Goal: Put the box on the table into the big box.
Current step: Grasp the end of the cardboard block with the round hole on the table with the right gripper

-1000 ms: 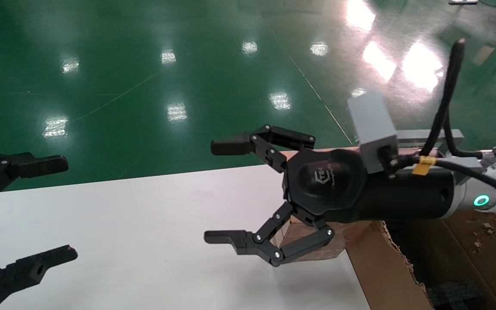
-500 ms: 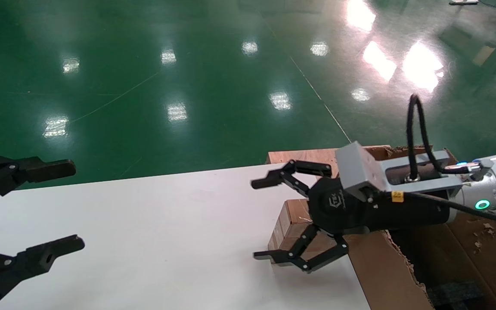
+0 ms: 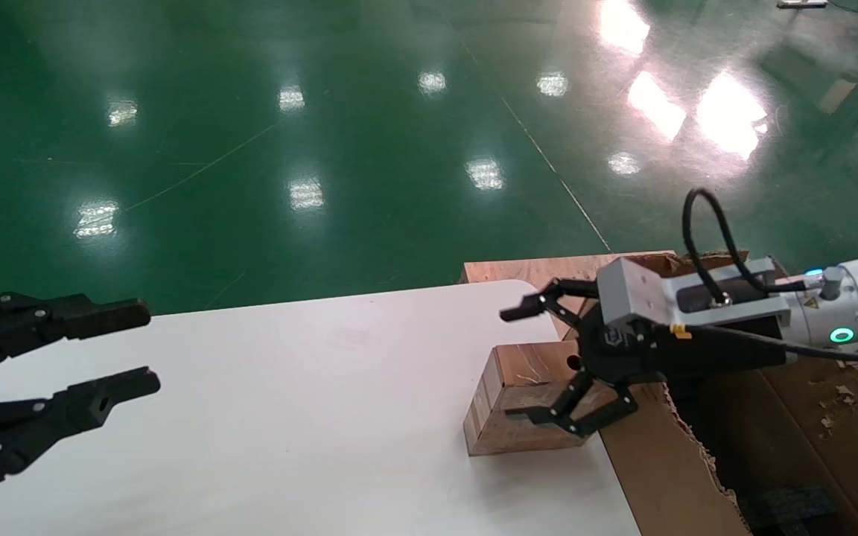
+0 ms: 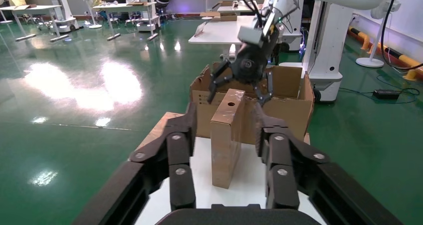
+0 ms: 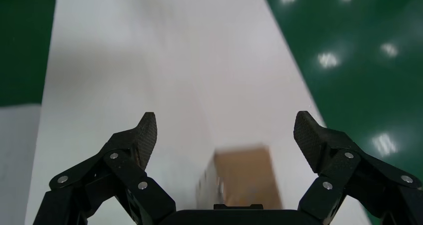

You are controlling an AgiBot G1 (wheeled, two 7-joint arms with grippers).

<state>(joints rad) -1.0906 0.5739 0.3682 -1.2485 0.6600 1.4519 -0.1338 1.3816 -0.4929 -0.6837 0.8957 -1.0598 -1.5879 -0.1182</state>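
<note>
Dropping and pulling back, the right gripper (image 3: 534, 362) is now approaching the box (image 3: 522, 406). Leftward, the left gripper (image 3: 135, 349) is closing, fingers still parted. Box is resting on the table (image 3: 287, 417) beside the big box (image 3: 667, 469); right fingers spread wide, likely readying a grasp.

No words or numbers come through clearly anywhere. There's a pale logo on the right tool's (image 3: 535, 362) black body and a yellow tag on its cable, but neither can be read.
</note>
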